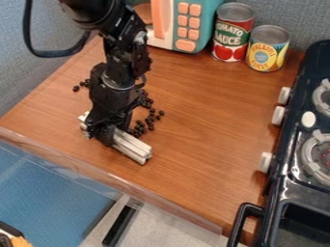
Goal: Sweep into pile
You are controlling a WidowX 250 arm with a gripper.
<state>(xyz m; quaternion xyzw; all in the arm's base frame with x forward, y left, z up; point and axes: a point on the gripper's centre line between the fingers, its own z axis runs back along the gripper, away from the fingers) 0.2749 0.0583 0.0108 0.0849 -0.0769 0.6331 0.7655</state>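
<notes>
The robot arm [113, 62] comes in from eleven o'clock, and its end effector [108, 131] hangs at eight o'clock from the middle of the bench [213, 125]. It is closed around a pale, ridged bar [134, 147], which lies low over the wood and slants from ten o'clock toward four o'clock; its longer visible part sticks out on the four o'clock side, and a short end shows on the other. Whether the bar touches the wood, the view does not tell.

The small dark beans [151, 118] lie loosely scattered on the bench, most of them at one to three o'clock from the end effector, some just beside the bar. A few more lie at eleven o'clock from it, on the far side of the arm. The arm hides part of the spread, so how far the beans run behind it cannot be told.

At twelve o'clock on the bench stands a teal and orange toy microwave [199, 17]. At one o'clock two upright cans stand close together: a red tomato can [232, 34] and, nearer three o'clock, a yellow pineapple can [267, 50]. A black toy stove [274, 193] with white knobs [278, 116] stands from three to five o'clock. A black cable [30, 36] loops at eleven o'clock.
</notes>
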